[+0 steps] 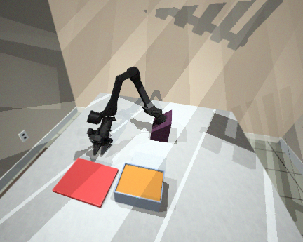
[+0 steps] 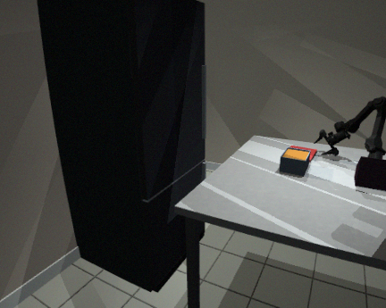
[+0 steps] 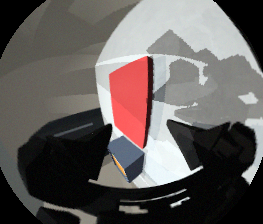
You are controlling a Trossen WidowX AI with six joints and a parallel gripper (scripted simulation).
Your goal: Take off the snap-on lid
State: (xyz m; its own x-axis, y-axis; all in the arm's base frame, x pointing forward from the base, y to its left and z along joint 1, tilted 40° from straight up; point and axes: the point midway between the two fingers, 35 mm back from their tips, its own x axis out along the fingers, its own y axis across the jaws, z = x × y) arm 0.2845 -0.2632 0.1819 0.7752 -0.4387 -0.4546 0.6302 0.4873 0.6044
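Note:
The red lid [image 1: 85, 181] [image 2: 311, 153] [image 3: 128, 100] lies flat on the table with a smooth face up, just left of the box in the top view. A narrow gap shows between them there. The blue-grey storage box [image 1: 138, 199] [image 2: 294, 165] [image 3: 127, 150] stands upright and uncovered, with orange showing inside its rim. My gripper [image 1: 99, 153] [image 2: 319, 148] [image 3: 140, 123] is open and empty, its fingers wide apart. It is beyond the lid's far edge in the top view, on the arm's side, and does not appear to touch it.
A dark purple block [image 1: 160, 132] [image 2: 373, 173] stands on the table [image 1: 207, 194] [image 2: 255, 203] under the arm's base. A tall black fridge [image 2: 121, 113] stands beyond the table's end. Walls rise behind the arm.

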